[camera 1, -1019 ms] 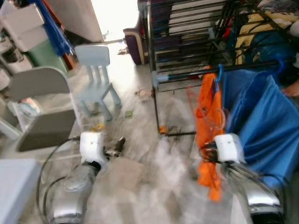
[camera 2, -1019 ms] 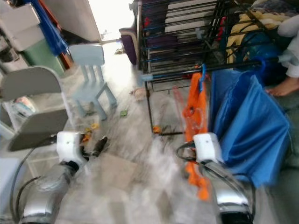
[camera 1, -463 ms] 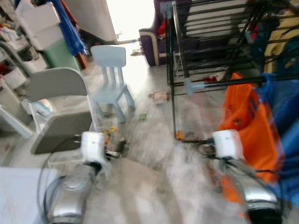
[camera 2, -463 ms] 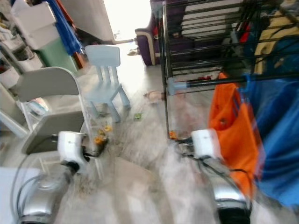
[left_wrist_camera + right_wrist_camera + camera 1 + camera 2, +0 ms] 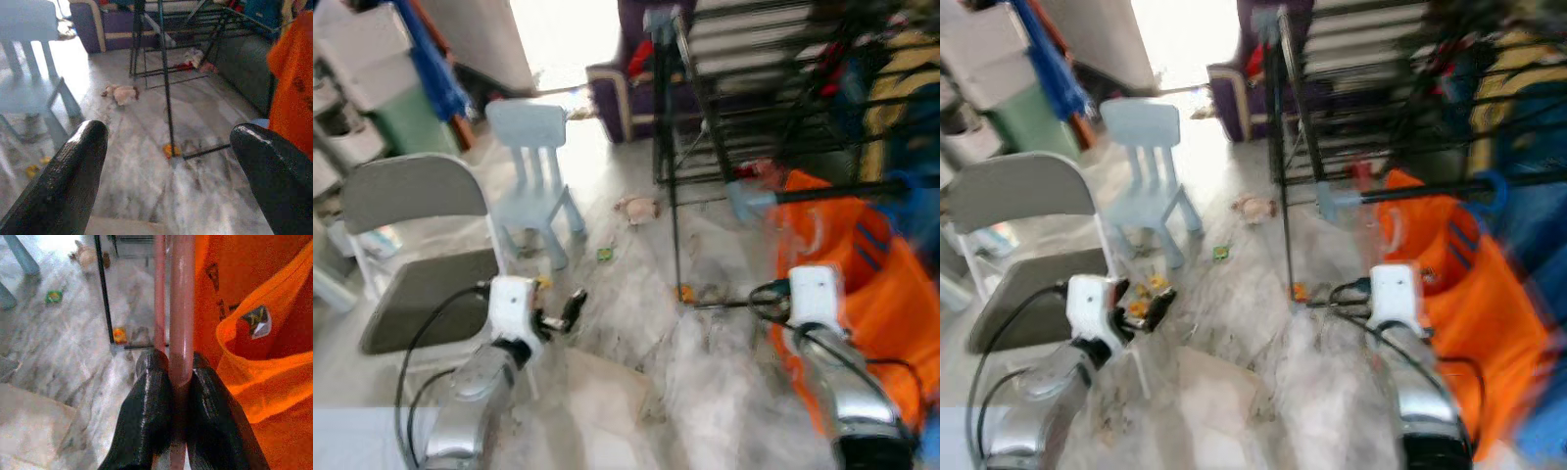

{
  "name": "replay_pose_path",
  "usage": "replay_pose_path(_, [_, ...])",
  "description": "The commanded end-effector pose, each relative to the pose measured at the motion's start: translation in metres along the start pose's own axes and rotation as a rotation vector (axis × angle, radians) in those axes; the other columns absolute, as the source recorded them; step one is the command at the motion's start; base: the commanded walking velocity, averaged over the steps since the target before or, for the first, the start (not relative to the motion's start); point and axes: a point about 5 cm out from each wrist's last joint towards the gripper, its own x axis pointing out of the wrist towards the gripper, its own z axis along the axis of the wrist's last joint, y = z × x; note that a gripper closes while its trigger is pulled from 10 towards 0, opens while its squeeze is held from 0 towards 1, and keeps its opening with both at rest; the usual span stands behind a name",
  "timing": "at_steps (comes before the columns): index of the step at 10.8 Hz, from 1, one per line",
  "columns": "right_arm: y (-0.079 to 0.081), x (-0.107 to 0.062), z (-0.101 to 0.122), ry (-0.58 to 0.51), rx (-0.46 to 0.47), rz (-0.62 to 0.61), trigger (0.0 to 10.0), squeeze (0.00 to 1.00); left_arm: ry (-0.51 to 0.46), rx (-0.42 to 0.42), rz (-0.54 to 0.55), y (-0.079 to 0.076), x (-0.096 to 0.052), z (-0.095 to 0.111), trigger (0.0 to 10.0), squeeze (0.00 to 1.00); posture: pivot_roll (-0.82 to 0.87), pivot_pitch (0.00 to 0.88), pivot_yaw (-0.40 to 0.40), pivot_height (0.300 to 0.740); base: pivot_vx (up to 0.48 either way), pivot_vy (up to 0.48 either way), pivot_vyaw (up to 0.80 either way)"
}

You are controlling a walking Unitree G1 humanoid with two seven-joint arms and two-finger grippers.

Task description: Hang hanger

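My right gripper (image 5: 175, 382) is shut on the stem of a translucent red hanger (image 5: 181, 308), which rises towards a dark rail with a pale blue end cap (image 5: 750, 201). An orange shirt (image 5: 862, 269) hangs right beside the hanger, its neck and label (image 5: 257, 325) close to my fingers. I cannot tell whether the hanger is inside the shirt. A blue hook (image 5: 1494, 188) sits on the same rail. My left gripper (image 5: 171, 161) is open and holds nothing, low over the marble floor. The head views are blurred.
A black drying rack (image 5: 677, 147) stands ahead, with a purple sofa (image 5: 626, 83) behind it. On my left are a grey folding chair (image 5: 411, 206) and a pale blue child's chair (image 5: 533, 166). Small litter (image 5: 634, 208) lies on the floor. Blue cloth (image 5: 1533, 230) hangs at far right.
The whole picture has swung as the camera moved, so rack and shirt sit differently in it. My right gripper still holds the hanger, and my left gripper stays open.
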Motion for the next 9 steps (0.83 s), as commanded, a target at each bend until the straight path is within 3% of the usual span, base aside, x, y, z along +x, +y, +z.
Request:
replay_pose_path(1, [0.009,0.003,0.011,-0.016,0.034,0.033,10.0,0.00,0.006,0.017,0.027,0.010,-0.005,0.002,10.0,0.00,-0.16,0.000,0.152,0.740,0.000,0.000,0.00])
replay_pose_path(5, [0.019,0.024,0.064,-0.005,0.080,0.191,10.0,0.00,0.000,-0.021,0.021,0.008,-0.004,0.003,10.0,0.00,-0.15,0.000,0.152,0.740,0.000,0.000,0.00])
replay_pose_path(6, [0.015,0.030,0.065,0.046,0.164,0.198,10.0,0.00,0.006,-0.021,0.021,0.007,-0.004,0.003,10.0,0.00,-0.15,0.000,0.148,0.740,0.000,0.000,0.00])
replay_pose_path(9, [0.008,0.042,0.063,0.123,0.149,0.224,10.0,0.00,0.004,-0.031,0.037,0.010,-0.006,0.004,10.0,0.00,-0.14,0.000,0.142,0.740,0.000,0.000,0.00])
